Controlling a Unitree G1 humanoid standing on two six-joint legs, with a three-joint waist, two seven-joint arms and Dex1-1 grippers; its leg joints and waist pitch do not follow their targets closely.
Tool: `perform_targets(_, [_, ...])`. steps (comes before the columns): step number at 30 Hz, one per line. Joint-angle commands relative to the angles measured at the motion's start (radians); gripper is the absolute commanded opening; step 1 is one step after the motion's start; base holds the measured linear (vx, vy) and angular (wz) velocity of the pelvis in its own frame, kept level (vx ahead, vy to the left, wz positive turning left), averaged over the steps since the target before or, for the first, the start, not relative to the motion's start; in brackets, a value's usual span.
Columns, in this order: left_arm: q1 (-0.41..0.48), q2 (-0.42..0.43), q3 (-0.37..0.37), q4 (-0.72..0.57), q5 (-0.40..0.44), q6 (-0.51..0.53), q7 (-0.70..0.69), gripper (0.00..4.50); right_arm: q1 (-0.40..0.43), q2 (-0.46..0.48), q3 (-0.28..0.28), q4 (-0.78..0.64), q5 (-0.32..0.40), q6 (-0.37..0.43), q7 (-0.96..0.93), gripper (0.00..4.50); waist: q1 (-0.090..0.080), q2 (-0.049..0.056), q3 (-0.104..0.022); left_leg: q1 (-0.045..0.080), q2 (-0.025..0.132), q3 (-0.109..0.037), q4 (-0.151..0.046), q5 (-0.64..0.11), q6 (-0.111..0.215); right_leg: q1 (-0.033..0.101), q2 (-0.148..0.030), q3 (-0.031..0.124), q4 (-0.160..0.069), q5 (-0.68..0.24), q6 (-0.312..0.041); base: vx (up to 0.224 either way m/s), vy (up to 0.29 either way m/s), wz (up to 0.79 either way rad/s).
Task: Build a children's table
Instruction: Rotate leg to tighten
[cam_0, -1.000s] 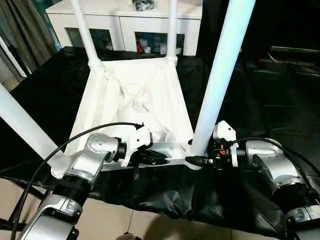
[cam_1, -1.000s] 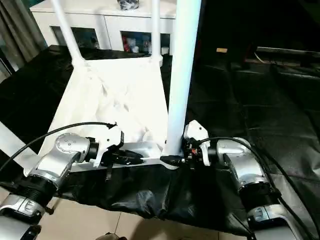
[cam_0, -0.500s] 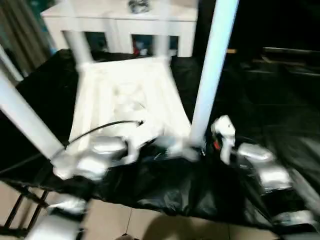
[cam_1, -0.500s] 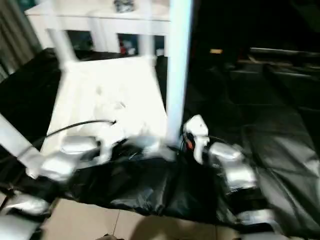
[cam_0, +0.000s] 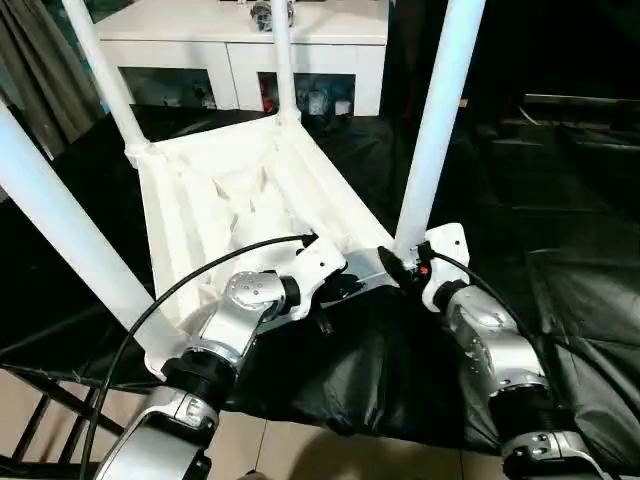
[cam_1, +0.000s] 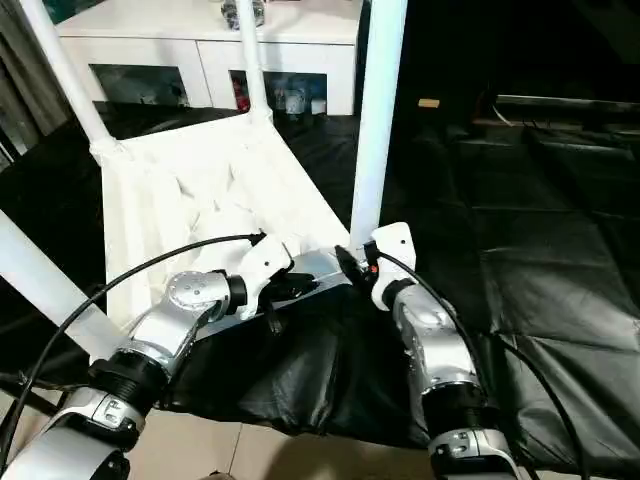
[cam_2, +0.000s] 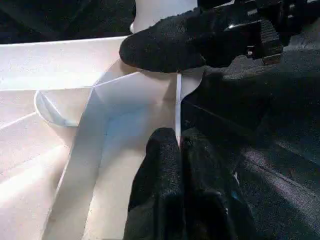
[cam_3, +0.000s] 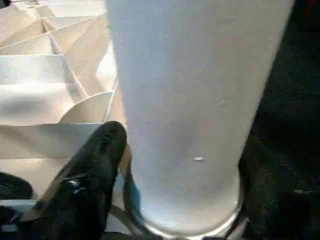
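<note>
**Upturned table near the desk edge, one leg loosely bracketed**

The children's table (cam_0: 240, 200) lay upside down on the black-draped desk (cam_0: 560, 230), ribbed underside up, with all four legs standing in the corner sockets. Its near rim sat close to the desk's front edge.

The left jaws (cam_2: 177, 145) were clenched on the thin near rim wall of the top. The right jaws (cam_0: 400, 268) stood apart around the base of the near right leg (cam_0: 435, 130); one finger (cam_3: 92, 165) lay against the socket collar, but whether they gripped the leg could not be told.

Risks, as a judgement: a pinch on a thin wall is a poor hold, and a pull or twist could slip the rim out or flex it. With the right jaws not firmly on the leg, a sideways nudge could lever the tall leg in its socket and loosen it. Dragging the top nearer could tip it over the desk edge, since the draped cloth (cam_0: 330, 390) slides and bunches easily.
</note>
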Motion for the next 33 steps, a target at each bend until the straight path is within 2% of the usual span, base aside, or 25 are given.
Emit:
perform_targets(1, [-0.012,-0.030,-0.057,-0.046,-0.035,-0.027,-0.072,0.00,0.000,0.004,0.111,0.000,-0.011,0.008,0.116,3.61,-0.001,-0.016,-0.048,0.007,0.049,-0.021,-0.080,-0.313,0.040,0.036,-0.070,0.044,-0.092,-0.352,-0.181,0.000,0.000,0.00])
perform_targets(3, [-0.008,-0.022,-0.054,-0.051,-0.039,-0.030,-0.086,0.00,-0.003,-0.007,0.109,0.003,-0.012,0.002,0.125,3.61,-0.001,-0.016,-0.050,0.005,0.050,-0.021,-0.078,-0.296,0.046,0.037,-0.071,0.046,-0.090,-0.327,-0.184,0.000,0.000,0.00])
perform_targets(4, [0.005,0.025,-0.047,-0.073,-0.062,-0.049,-0.161,0.00,-0.022,-0.075,0.104,0.033,-0.007,-0.015,0.222,3.61,-0.001,-0.019,-0.051,0.003,0.049,-0.020,-0.077,-0.282,0.053,0.040,-0.070,0.045,-0.087,-0.306,-0.190,0.000,0.000,0.00])
perform_targets(6, [0.010,0.049,-0.044,-0.083,-0.072,-0.050,-0.195,0.00,-0.030,-0.110,0.110,0.045,-0.005,-0.030,0.276,3.61,0.003,-0.019,-0.056,0.000,0.048,-0.018,-0.072,-0.246,0.072,0.043,-0.072,0.045,-0.082,-0.258,-0.205,0.000,0.000,0.00])
perform_targets(7, [0.012,0.062,-0.043,-0.085,-0.076,-0.057,-0.214,0.00,-0.034,-0.128,0.114,0.050,-0.004,-0.042,0.307,3.61,0.006,-0.016,-0.061,0.000,0.051,-0.017,-0.067,-0.210,0.085,0.043,-0.072,0.045,-0.074,-0.197,-0.224,0.000,0.000,0.00])
perform_targets(9, [0.013,0.083,-0.041,-0.087,-0.082,-0.065,-0.244,0.00,-0.040,-0.153,0.119,0.054,0.007,-0.049,0.371,3.61,0.007,-0.018,-0.063,-0.005,0.050,-0.014,-0.061,-0.150,0.111,0.046,-0.068,0.043,-0.063,-0.096,-0.247,0.000,0.000,0.00])
perform_targets(10, [0.013,0.103,-0.039,-0.089,-0.088,-0.069,-0.273,0.00,-0.044,-0.175,0.123,0.053,0.024,-0.051,0.442,3.61,0.010,-0.016,-0.066,-0.007,0.050,-0.014,-0.058,-0.132,0.129,0.049,-0.068,0.040,-0.057,-0.059,-0.261,0.000,0.000,0.00])
perform_targets(12, [0.013,0.112,-0.039,-0.089,-0.091,-0.072,-0.287,0.00,-0.046,-0.186,0.127,0.052,0.033,-0.050,0.477,3.61,0.014,-0.014,-0.068,-0.007,0.054,-0.013,-0.054,-0.110,0.147,0.047,-0.065,0.037,-0.051,-0.017,-0.277,0.000,0.000,0.00])
perform_targets(16, [0.009,0.154,-0.032,-0.077,-0.104,-0.079,-0.348,0.00,-0.046,-0.233,0.165,0.036,0.070,-0.027,0.650,3.61,0.021,-0.016,-0.064,-0.005,0.056,-0.012,-0.054,-0.138,0.152,0.044,-0.066,0.035,-0.053,-0.057,-0.282,0.000,0.000,0.00])
perform_targets(19, [0.007,0.185,-0.032,-0.074,-0.119,-0.077,-0.393,0.00,-0.040,-0.262,0.197,0.018,0.090,-0.015,0.758,3.37,0.029,-0.016,-0.061,-0.001,0.059,-0.012,-0.059,-0.176,0.127,0.041,-0.067,0.037,-0.059,-0.126,-0.270,0.000,0.000,0.00])
perform_targets(21, [0.007,0.204,-0.032,-0.073,-0.131,-0.076,-0.423,0.00,-0.036,-0.272,0.208,0.005,0.107,0.003,0.813,3.28,0.031,-0.016,-0.061,-0.001,0.058,-0.012,-0.060,-0.179,0.119,0.042,-0.068,0.038,-0.058,-0.135,-0.268,0.000,0.000,0.00])
perform_targets(22, [0.007,0.212,-0.032,-0.071,-0.134,-0.076,-0.435,0.00,-0.033,-0.277,0.212,0.000,0.112,0.009,0.836,3.10,0.033,-0.021,-0.061,-0.001,0.059,-0.012,-0.060,-0.177,0.119,0.042,-0.068,0.038,-0.059,-0.138,-0.267,0.000,0.000,0.00])
perform_targets(23, [0.007,0.212,-0.032,-0.071,-0.134,-0.076,-0.435,0.00,-0.033,-0.277,0.212,0.000,0.112,0.009,0.836,3.10,0.034,-0.020,-0.062,-0.001,0.059,-0.012,-0.059,-0.171,0.119,0.042,-0.069,0.039,-0.057,-0.136,-0.268,0.000,0.000,0.00])
perform_targets(24, [0.008,0.218,-0.032,-0.069,-0.136,-0.077,-0.446,0.00,-0.031,-0.282,0.216,-0.003,0.116,0.013,0.858,2.86,0.036,-0.018,-0.062,-0.001,0.059,-0.013,-0.059,-0.158,0.119,0.042,-0.069,0.038,-0.056,-0.127,-0.268,0.000,0.000,0.00])
perform_targets(33, [0.010,0.232,-0.031,-0.062,-0.145,-0.071,-0.475,0.00,-0.016,-0.295,0.233,-0.025,0.135,0.040,0.915,2.59,0.049,-0.021,-0.064,0.000,0.059,-0.011,-0.056,-0.135,0.122,0.040,-0.069,0.038,-0.054,-0.116,-0.266,0.000,0.000,0.00])
